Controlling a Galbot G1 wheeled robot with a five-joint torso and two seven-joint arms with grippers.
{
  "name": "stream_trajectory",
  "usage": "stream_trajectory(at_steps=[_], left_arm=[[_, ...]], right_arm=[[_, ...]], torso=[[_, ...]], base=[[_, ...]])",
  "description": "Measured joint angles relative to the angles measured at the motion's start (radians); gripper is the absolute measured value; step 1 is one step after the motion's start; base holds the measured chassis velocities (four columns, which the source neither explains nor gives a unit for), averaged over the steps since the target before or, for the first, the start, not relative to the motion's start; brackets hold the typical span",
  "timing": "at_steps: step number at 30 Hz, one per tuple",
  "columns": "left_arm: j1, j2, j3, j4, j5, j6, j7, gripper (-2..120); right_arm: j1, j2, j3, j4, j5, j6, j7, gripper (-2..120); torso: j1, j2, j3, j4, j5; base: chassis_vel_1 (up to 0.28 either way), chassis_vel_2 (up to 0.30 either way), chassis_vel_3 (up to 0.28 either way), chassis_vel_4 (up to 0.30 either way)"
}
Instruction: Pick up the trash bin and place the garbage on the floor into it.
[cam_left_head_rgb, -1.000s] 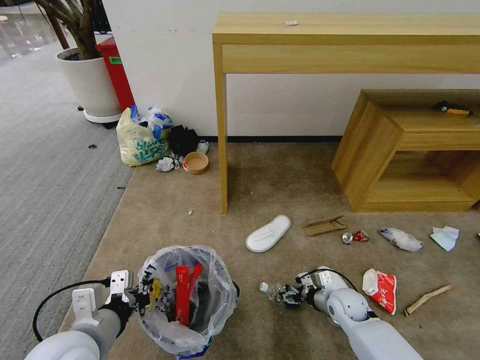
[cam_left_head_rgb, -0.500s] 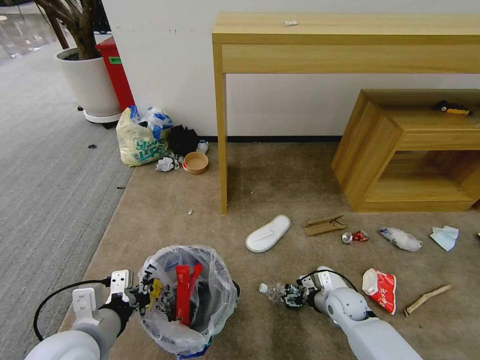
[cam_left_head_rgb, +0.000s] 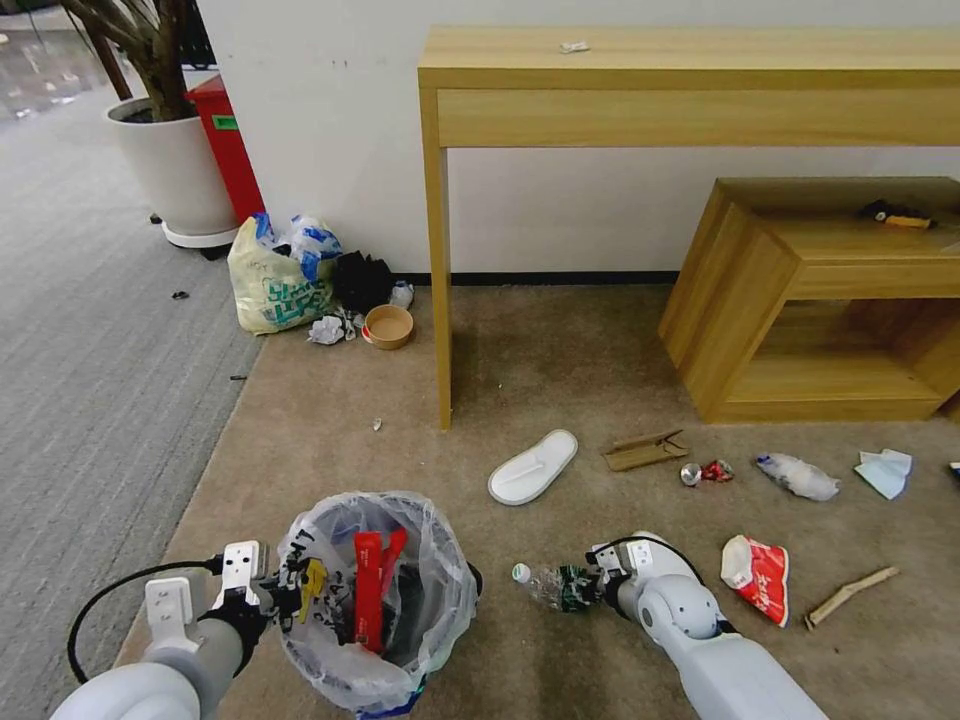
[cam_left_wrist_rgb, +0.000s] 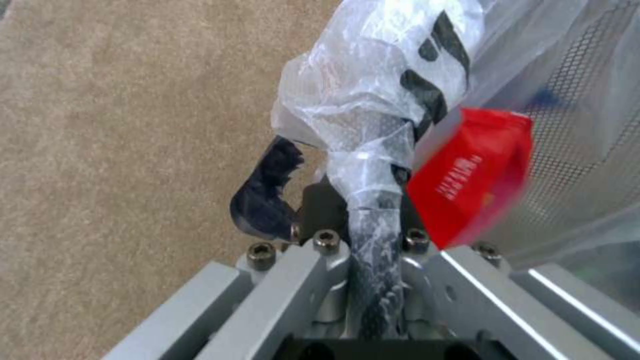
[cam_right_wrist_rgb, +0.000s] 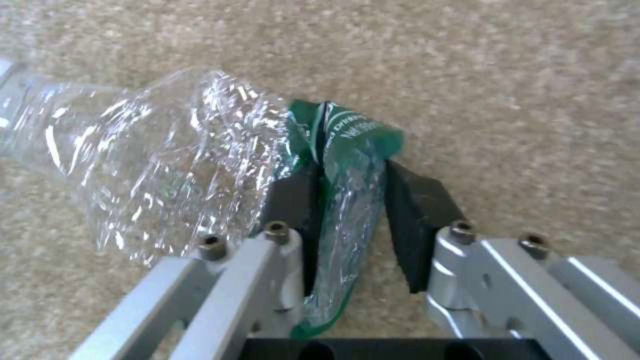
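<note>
The trash bin (cam_left_head_rgb: 375, 600), lined with a crinkly clear bag, stands at the lower left with red wrappers (cam_left_head_rgb: 372, 585) inside. My left gripper (cam_left_head_rgb: 285, 590) is shut on its bag-covered rim (cam_left_wrist_rgb: 373, 165), next to a red wrapper (cam_left_wrist_rgb: 473, 180). To the bin's right, just above the carpet, my right gripper (cam_left_head_rgb: 585, 587) is closing on a crushed clear plastic bottle (cam_left_head_rgb: 545, 583), its pads (cam_right_wrist_rgb: 413, 205) around the green-labelled end (cam_right_wrist_rgb: 347, 145). More garbage lies on the floor: a white slipper (cam_left_head_rgb: 533, 467), cardboard (cam_left_head_rgb: 645, 451), a red can (cam_left_head_rgb: 706, 472), clear plastic (cam_left_head_rgb: 797, 477), tissue (cam_left_head_rgb: 884, 472), a red packet (cam_left_head_rgb: 757, 578) and a stick (cam_left_head_rgb: 845, 597).
A wooden console table's leg (cam_left_head_rgb: 441, 300) stands beyond the slipper, with a low wooden shelf unit (cam_left_head_rgb: 760, 290) to its right. Against the wall at the left are a yellowish shopping bag (cam_left_head_rgb: 270, 285), a brown paper bowl (cam_left_head_rgb: 388, 326), a white plant pot (cam_left_head_rgb: 170, 170) and a red bin (cam_left_head_rgb: 225, 140).
The whole head view has shifted slightly left, so the camera moved. The left gripper keeps its hold, and the right gripper is still closing on the bottle but has barely moved.
</note>
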Motion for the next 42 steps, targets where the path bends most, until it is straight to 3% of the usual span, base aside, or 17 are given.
stream_trajectory(at_steps=[8, 18, 21, 31, 37, 42], left_arm=[[-0.003, 0.002, 0.0, -0.002, 0.0, 0.0, 0.0, 0], [-0.011, 0.015, -0.002, -0.002, -0.006, 0.0, -0.001, 0], [-0.028, 0.029, -0.001, 0.004, -0.022, 0.0, -0.003, 0], [-0.069, 0.051, 0.022, 0.034, -0.039, 0.0, -0.006, 0], [-0.169, 0.093, 0.103, 0.106, -0.095, 0.0, -0.041, 0], [-0.281, 0.128, 0.189, 0.189, -0.157, 0.0, -0.072, 0]], right_arm=[[-0.031, -0.012, 0.029, 0.05, -0.009, 0.019, 0.007, 6], [-0.066, -0.052, 0.101, 0.203, -0.017, 0.054, 0.025, 5], [-0.061, -0.078, 0.132, 0.324, 0.008, 0.06, 0.045, 5], [-0.027, -0.121, 0.157, 0.475, 0.098, 0.062, 0.078, 5], [0.046, -0.192, 0.17, 0.628, 0.267, 0.064, 0.086, 5], [0.124, -0.23, 0.098, 0.762, 0.371, 0.072, 0.08, 5]], torso=[[0.0, 0.0, 0.0, -0.0003, -0.001], [0.0, 0.0, 0.0, -0.0004, -0.0015], [0.0, 0.0, 0.0, -0.0004, -0.0016], [0.0, 0.0, 0.0, -0.0003, -0.0016], [0.0, 0.0, 0.0, -0.0006, -0.002], [0.0, 0.0, 0.0, -0.0004, -0.0018]], base=[[0.0, 0.0, 0.0, 0.0], [0.0, 0.0, 0.0, 0.0], [0.0, 0.0, 0.0, 0.0], [0.0, 0.0, 0.0, 0.0], [0.0, 0.0, 0.0, 0.0], [0.0, 0.0, 0.0, 0.0]])
